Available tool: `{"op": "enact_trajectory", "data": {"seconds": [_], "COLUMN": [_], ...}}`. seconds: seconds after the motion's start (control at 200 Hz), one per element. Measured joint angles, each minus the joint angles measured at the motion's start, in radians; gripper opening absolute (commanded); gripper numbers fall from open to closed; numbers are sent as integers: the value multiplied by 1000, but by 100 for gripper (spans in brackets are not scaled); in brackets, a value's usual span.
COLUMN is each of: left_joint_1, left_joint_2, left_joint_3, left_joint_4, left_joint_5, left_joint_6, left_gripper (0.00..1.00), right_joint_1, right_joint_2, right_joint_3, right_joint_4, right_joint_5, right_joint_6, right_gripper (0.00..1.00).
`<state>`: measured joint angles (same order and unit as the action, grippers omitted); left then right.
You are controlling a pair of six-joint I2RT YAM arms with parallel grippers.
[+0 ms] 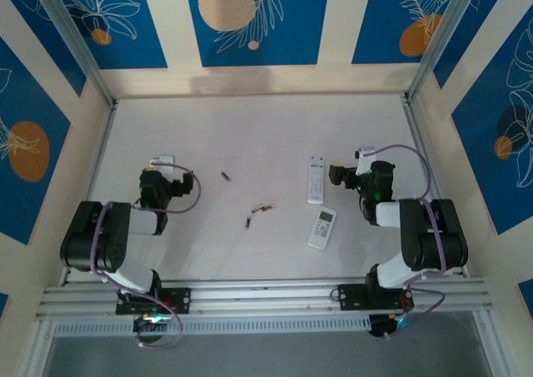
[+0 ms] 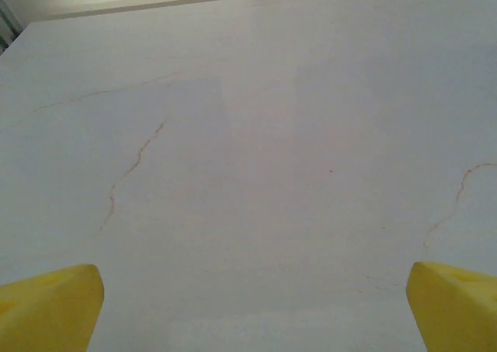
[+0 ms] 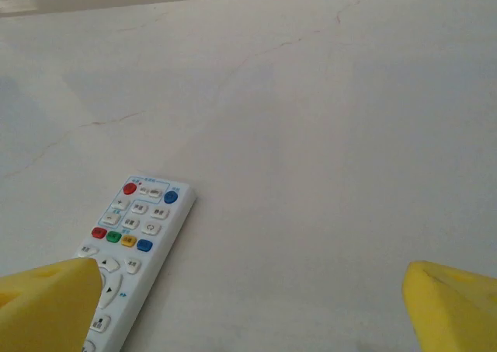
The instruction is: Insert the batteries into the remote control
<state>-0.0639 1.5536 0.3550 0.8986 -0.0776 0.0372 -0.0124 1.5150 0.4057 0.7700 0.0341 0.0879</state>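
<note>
Four batteries (image 1: 258,208) right of left gripper (image 1: 164,160)

a white table (image 1: 250,136) with faint hairline cracks carries a long remote (image 1: 316,179), a shorter remote (image 1: 321,228) near it, a lone battery (image 1: 226,176), a battery pair (image 1: 263,208) and a fourth battery (image 1: 248,221) mid-table.

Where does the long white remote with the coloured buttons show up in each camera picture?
Top view: the long remote sits right of centre, just left of the right gripper.
Right wrist view: lower left, partly hidden by a yellow finger.
Left wrist view: cracked white table ahead of the left gripper.
Shared landmark: the table's far edge against the wall.
</note>
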Motion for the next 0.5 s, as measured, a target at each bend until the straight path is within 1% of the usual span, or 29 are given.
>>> {"op": "enact_trajectory", "data": {"seconds": [0.5], "left_joint_1": [0], "left_joint_2": [0], "left_joint_3": [2], "left_joint_4": [0], "left_joint_5": [8], "left_joint_6": [0], "left_gripper": [100], "right_joint_1": [2], "right_joint_2": [0], "right_joint_3": [0], "right_joint_4": [1], "right_joint_5": [-2], "right_joint_6": [0], "right_gripper": [99]}}
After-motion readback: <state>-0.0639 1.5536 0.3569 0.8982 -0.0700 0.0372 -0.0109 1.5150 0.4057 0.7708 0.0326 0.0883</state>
